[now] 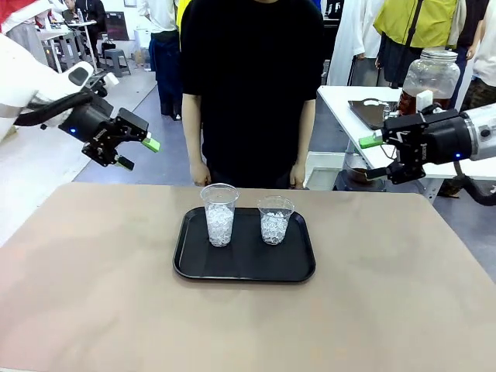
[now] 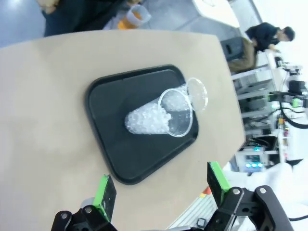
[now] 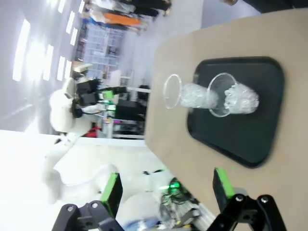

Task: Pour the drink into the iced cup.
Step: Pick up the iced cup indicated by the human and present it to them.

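tan tabletop (image 1: 93,294) across the whole lower half of the front view. at its far edge, top centre of the frame, a person (image 1: 252,77) in a black shirt, arms hanging down, hands just above the edge. white left arm (image 1: 31,77) in from the upper left, white right arm (image 1: 480,132) in from the right edge, both held in the air above the tabletop and well apart from everything on it.

black tray (image 1: 194,263) flat at the middle of the tabletop, also near the centre of the left wrist view (image 2: 110,110) and at the right of the right wrist view (image 3: 255,139).

at the upper right of the front view, beyond the right arm, a large clear jar (image 1: 432,77) with a lid; base hidden behind the arm. low in the jar, the drink (image 1: 406,104), a brownish band, far from the tray.

on the tray, side by side and upright, a taller cup (image 1: 219,215) at picture left and a shorter cup (image 1: 275,219) at picture right, both clear plastic and part filled with ice, not touching.

left fingers (image 1: 151,143) spread wide apart, green pads showing, nothing between them; same in the left wrist view (image 2: 105,195). right fingers (image 1: 370,141) likewise wide apart and empty, pointing toward picture left; same in the right wrist view (image 3: 222,185).
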### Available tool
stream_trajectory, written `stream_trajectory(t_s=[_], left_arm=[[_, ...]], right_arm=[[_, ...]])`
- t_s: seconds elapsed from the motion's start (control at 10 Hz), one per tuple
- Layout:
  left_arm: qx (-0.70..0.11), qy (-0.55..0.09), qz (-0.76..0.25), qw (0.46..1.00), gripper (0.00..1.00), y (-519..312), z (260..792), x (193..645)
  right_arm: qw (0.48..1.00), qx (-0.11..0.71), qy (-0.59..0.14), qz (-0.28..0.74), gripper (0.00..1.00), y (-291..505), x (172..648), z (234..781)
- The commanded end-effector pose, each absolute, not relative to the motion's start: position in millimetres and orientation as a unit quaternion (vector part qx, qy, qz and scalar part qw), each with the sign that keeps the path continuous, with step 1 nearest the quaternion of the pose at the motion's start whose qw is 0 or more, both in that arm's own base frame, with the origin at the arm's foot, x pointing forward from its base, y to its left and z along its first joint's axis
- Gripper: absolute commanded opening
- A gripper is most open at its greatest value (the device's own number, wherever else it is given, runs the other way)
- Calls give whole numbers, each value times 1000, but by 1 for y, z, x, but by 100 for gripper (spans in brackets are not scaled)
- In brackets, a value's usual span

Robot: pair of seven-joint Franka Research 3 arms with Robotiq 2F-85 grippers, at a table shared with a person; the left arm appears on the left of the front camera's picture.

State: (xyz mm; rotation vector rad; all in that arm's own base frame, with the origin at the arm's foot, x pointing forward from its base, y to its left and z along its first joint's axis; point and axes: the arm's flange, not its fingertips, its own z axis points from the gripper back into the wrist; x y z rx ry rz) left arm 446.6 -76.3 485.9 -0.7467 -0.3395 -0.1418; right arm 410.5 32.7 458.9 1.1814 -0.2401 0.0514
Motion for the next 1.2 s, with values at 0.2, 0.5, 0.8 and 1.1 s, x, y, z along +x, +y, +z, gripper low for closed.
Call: stream_trajectory(t_s=[0.2,0.5,0.8,1.1], left_arm=[[-486,-105,-90,863,100,-50,460,477],[-536,-70,-52,839,100,-31,435,491],[-589,-15,-15,808,100,-13,421,502],[-606,-22,-23,795,100,-6,420,514]], right_arm=[[760,648,-43,-36,100,8,435,436],[739,673,-13,-37,100,1,451,410],[740,671,-21,-38,100,-6,469,392],[744,667,-40,-33,100,-8,483,391]])
